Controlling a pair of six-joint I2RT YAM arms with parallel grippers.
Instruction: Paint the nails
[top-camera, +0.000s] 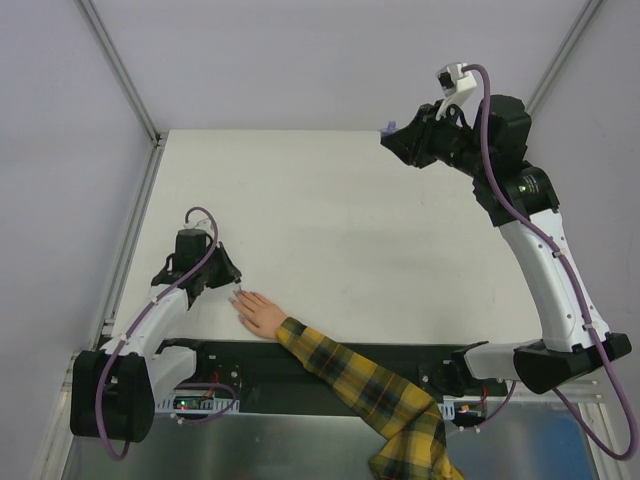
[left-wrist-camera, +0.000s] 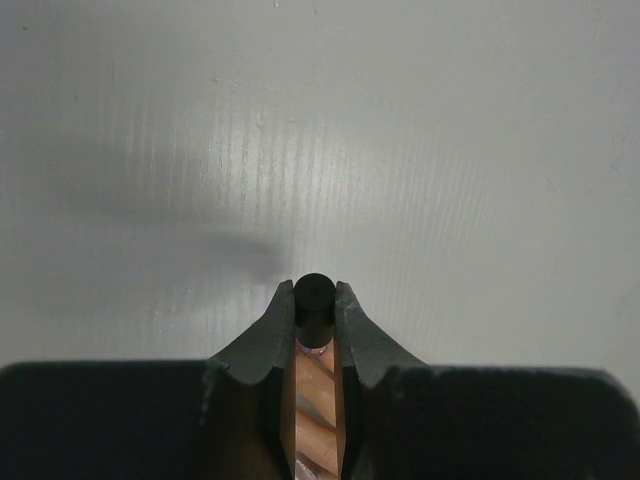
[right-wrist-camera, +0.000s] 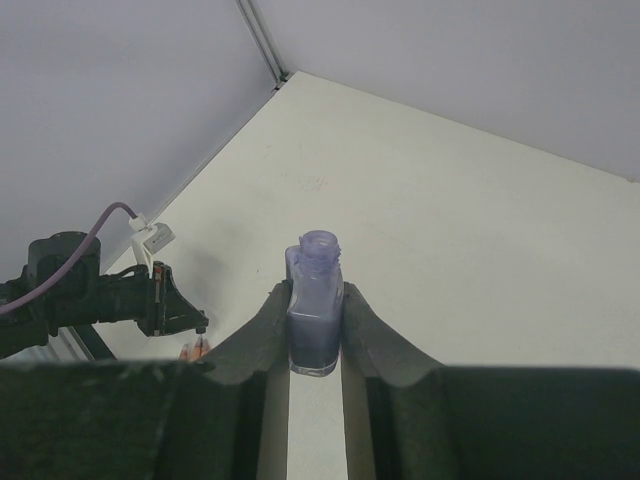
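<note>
Hovering near nails (top-camera: 240, 300), left gripper (top-camera: 228, 282) clamps cap (left-wrist-camera: 314, 297) | right gripper (right-wrist-camera: 315, 292) clamps open bottle (right-wrist-camera: 318, 262) | we fear tilting spills it.

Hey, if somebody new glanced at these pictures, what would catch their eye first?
The peach mannequin hand in its yellow-and-black plaid sleeve lies at the near edge of the table, with the left end effector at its fingertips, shut on a black cap. High above the table, the right end effector holds an uncapped purple polish bottle.
</note>
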